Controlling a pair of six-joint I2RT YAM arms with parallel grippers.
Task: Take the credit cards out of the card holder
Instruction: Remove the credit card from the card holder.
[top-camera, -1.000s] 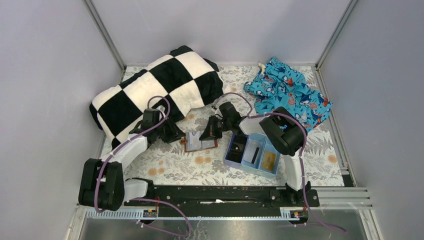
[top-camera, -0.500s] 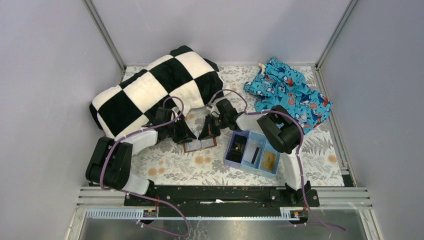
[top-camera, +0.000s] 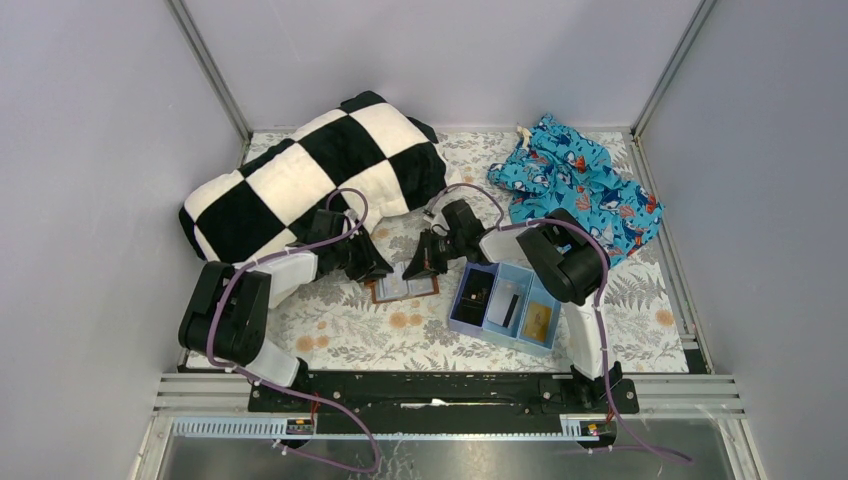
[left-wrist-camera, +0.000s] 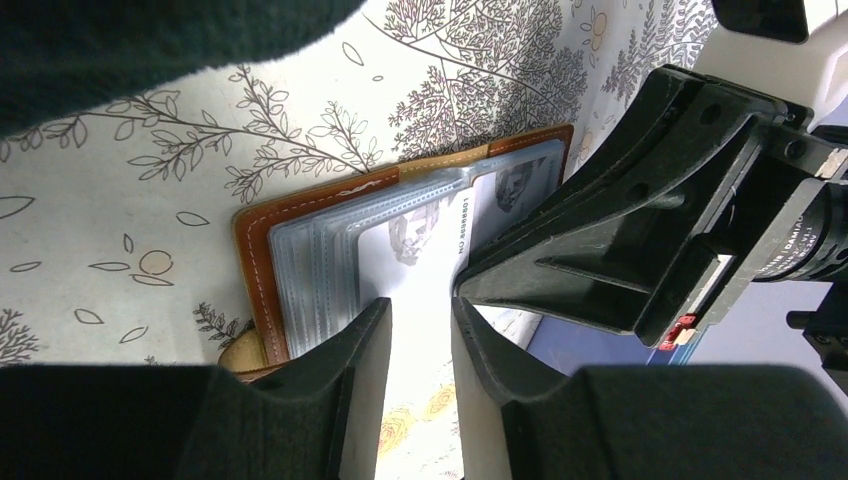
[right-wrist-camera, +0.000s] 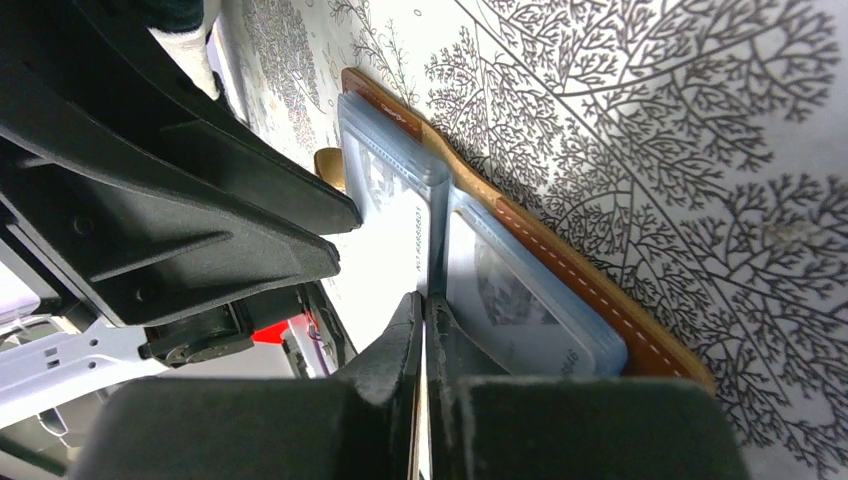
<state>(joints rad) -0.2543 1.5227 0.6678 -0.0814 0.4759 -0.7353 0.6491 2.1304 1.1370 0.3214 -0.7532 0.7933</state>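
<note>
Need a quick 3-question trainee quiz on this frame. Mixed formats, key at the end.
1. True or false: an orange card lies in the tray.
2. The left gripper and the right gripper are both at the open wallet. Which one is shut? A) left B) right C) both
3. Fill in: the tray has ___ compartments.

Key: 1 true; 2 B; 3 three.
</note>
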